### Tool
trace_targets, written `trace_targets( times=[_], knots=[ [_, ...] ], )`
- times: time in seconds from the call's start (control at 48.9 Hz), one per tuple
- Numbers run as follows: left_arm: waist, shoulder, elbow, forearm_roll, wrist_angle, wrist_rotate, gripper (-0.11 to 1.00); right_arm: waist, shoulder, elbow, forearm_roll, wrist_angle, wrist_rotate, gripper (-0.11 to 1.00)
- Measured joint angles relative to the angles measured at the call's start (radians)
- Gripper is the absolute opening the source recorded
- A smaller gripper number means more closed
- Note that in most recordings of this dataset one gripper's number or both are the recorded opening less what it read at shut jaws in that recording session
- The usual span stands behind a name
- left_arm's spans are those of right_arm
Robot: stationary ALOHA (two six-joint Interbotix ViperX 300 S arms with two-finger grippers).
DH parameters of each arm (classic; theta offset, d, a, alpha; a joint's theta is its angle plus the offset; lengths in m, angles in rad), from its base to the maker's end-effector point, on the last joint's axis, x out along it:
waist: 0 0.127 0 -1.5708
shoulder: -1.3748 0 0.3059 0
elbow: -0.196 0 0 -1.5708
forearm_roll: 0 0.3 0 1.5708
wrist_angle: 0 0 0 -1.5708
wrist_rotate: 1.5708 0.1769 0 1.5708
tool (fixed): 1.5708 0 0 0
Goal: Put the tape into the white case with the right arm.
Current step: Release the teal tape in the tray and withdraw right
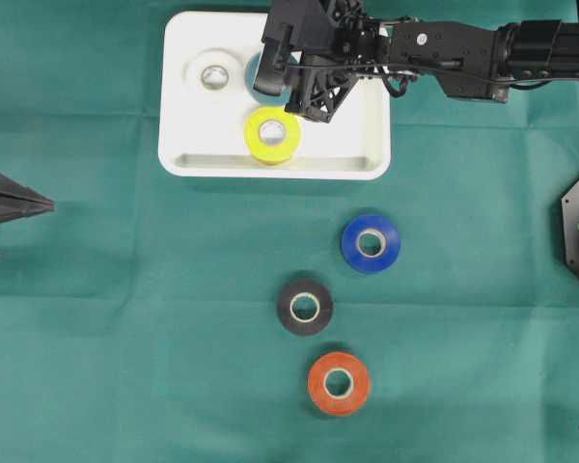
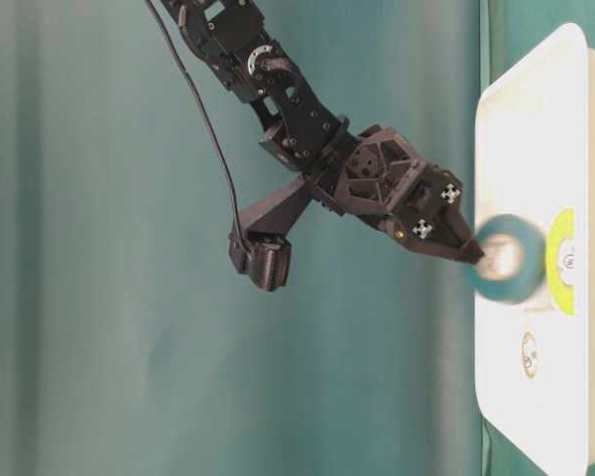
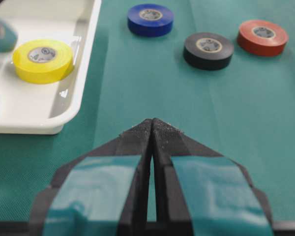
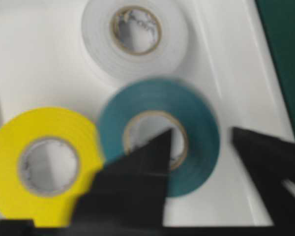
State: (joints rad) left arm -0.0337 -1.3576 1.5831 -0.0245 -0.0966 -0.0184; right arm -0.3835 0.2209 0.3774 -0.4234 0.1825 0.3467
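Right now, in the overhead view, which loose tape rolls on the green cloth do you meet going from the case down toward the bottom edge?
blue tape roll → black tape roll → red tape roll

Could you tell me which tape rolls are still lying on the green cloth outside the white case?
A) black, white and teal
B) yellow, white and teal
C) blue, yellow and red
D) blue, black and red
D: the blue roll, the black roll and the red roll lie on the green cloth, while the yellow roll sits inside the white case.
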Motion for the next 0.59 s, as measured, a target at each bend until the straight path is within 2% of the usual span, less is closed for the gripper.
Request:
trace_targets(
  times=[0.123,0.164,0.43,0.593],
  knots=[
    [0.000,0.000,0.000,0.000,0.000,0.000,0.00,-0.002,0.000,0.006,0.000,-0.002,0.000,0.69],
    [0.000,0.000,0.000,0.000,0.000,0.000,0.00,-0.002,0.000,0.008,0.000,-0.002,0.000,0.78],
    [0.000,0.000,0.000,-0.002,0.000,0.000,0.00,-0.002,-0.011,0.029,0.000,0.000,0.000,0.76],
    [0.002,0.000,0.000,0.000,0.000,0.000,0.00,-0.002,-0.069,0.098,0.000,0.000,0.000,0.76]
  ],
)
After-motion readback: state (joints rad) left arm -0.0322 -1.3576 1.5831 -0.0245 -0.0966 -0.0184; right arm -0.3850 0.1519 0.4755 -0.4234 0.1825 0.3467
